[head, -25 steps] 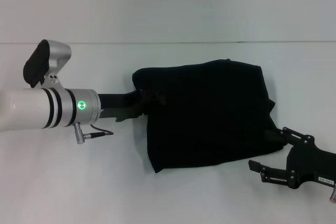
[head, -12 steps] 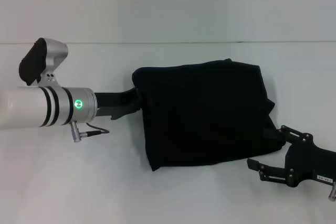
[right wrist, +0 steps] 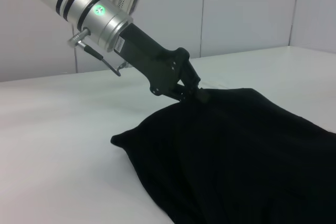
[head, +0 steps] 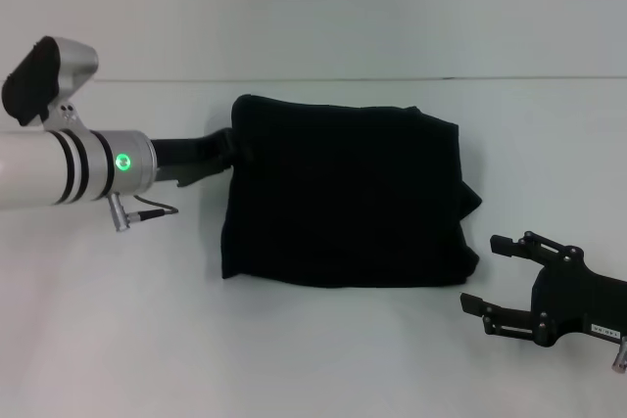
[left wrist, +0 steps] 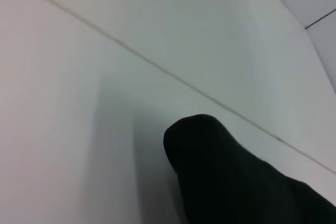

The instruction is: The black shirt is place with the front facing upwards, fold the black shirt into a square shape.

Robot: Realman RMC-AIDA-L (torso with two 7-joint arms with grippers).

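Note:
The black shirt (head: pixel 343 193) lies folded into a rough rectangle in the middle of the white table (head: pixel 294 359). My left gripper (head: pixel 233 144) is shut on the shirt's far left corner. The right wrist view shows that left gripper (right wrist: pixel 191 92) pinching the shirt (right wrist: pixel 236 150) at its edge. In the left wrist view only a rounded fold of the shirt (left wrist: pixel 220 177) shows. My right gripper (head: pixel 480 273) stands open near the table's front right, a short gap from the shirt's right edge, with nothing between its fingers.
A pale wall (head: pixel 313 7) rises behind the table's far edge. The left arm's white and silver wrist (head: pixel 88 168) reaches in low over the table's left side.
The left arm has pulled back to the left, dragging the shirt leftward. The shirt's right corner has drawn away from the right gripper, which has stayed in place.

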